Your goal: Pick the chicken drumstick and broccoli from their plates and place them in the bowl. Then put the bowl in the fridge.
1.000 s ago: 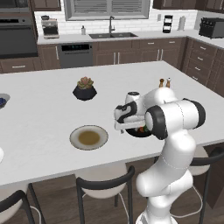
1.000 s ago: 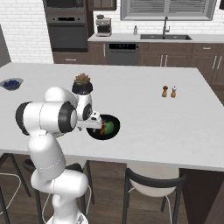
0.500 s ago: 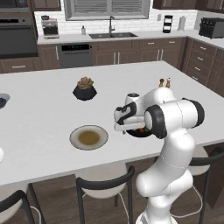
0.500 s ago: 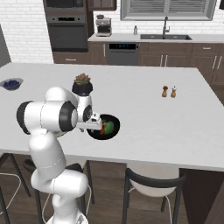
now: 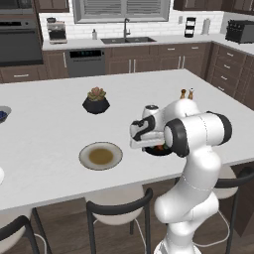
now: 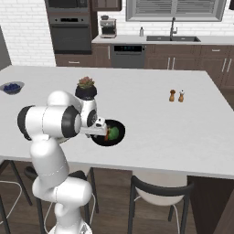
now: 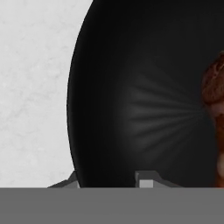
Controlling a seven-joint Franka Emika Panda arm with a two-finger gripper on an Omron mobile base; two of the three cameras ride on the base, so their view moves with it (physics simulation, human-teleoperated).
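Black and glossy, the bowl [image 6: 109, 133] sits on the white counter [image 6: 151, 114] near its front edge, in front of the potted succulent [image 6: 86, 88]. Inside it lie the broccoli [image 6: 114, 132] and, beside that on the side toward the arm, the drumstick [image 7: 215, 109], whose reddish-brown surface shows at the right edge of the hand view. The gripper [image 7: 108, 181] is down at the bowl's rim nearest the arm: one fingertip shows outside the wall and the other inside it, so the fingers straddle the rim with only a narrow gap between them; whether they already press on the wall cannot be told. From the left base view the hand [image 5: 144, 133] hides most of the bowl. Left of the bowl in that view, well apart from it, rests the tan-centred plate [image 5: 100, 156], bare of food. To the bowl's right in the right base view stand two small shakers [image 6: 176, 95], farther back on the counter.
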